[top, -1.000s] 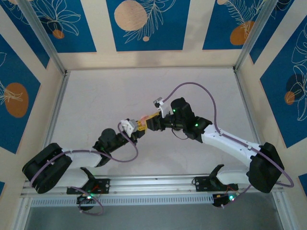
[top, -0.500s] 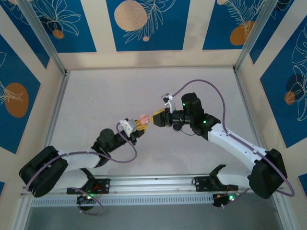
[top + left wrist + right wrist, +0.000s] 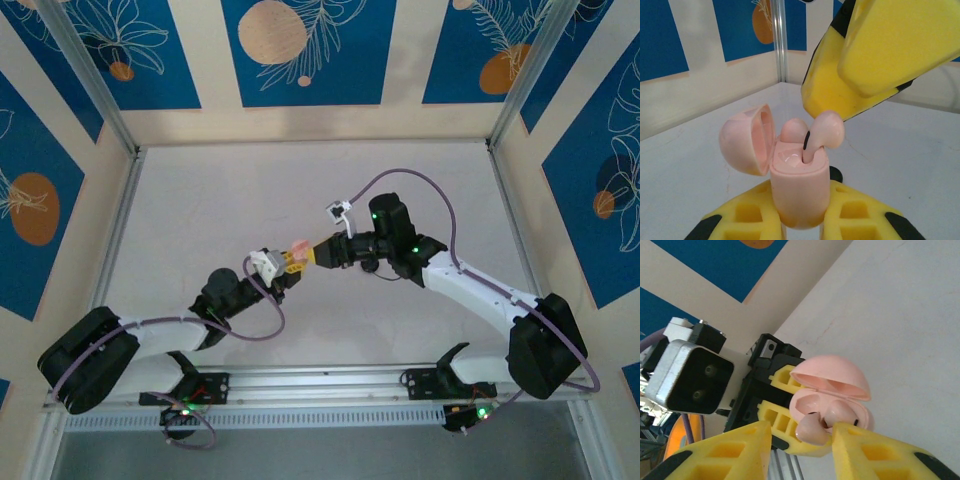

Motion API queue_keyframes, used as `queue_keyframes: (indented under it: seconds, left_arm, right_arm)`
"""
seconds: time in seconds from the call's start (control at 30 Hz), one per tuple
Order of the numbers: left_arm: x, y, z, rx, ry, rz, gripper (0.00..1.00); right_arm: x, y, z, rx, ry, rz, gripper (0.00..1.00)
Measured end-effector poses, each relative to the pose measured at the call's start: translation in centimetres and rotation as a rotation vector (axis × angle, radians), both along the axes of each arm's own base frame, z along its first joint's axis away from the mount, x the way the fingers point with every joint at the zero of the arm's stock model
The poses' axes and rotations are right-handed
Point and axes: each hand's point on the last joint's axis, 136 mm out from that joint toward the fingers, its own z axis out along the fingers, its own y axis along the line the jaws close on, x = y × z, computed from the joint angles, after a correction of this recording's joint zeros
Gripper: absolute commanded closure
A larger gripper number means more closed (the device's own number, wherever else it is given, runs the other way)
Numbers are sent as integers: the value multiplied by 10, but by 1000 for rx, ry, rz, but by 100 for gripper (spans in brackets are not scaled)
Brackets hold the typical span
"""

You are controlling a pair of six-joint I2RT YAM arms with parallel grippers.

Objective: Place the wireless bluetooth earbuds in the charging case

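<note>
The left tool (image 3: 287, 262) clamps the charging case (image 3: 799, 192) upright at worktop (image 3: 200, 200) centre, lid (image 3: 745, 140) swung to 9 o'clock, so it opens upward. One earbud (image 3: 792, 131) is seated. The second earbud (image 3: 827, 132) (stem half in) touches a finger (image 3: 830, 95) of the narrowly parted right tool (image 3: 318, 252) at 3 o'clock.

A pale surface (image 3: 200, 220) lay inside cream walls (image 3: 403, 60) set with blue panels (image 3: 340, 60) bearing white leaf outlines and orange discs (image 3: 272, 32). Metal posts (image 3: 93, 90) stood at the back corners; a rail (image 3: 320, 375) ran along the near edge.
</note>
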Motion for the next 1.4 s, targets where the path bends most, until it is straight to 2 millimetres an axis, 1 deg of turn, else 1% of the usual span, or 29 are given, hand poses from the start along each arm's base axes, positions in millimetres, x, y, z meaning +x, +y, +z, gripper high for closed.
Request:
queue_keyframes:
  seconds: [0.23,0.63,0.8,0.9,1.0,1.23,1.4]
  left_arm:
    - [0,0,1,-2,-2,0,90]
    - [-1,1,2,1,0,0,90]
    - [-2,2,1,11,2,0,90]
    - [-2,2,1,15,-1,1,90]
    - [-2,3,1,17,-5,4,90]
    - [-2,3,1,21,-5,5,90]
    - [-2,3,2,19,-7,5,90]
  right_arm:
    - [-2,1,1,8,7,17,69]
    - [-8,9,-7,0,30,48,75]
    - [-8,12,-7,1,29,55,74]
    - [-9,13,-5,4,25,57,68]
    - [-9,14,-3,7,20,60,67]
    - [-9,15,-3,7,20,61,67]
    - [-9,15,-2,8,19,61,71]
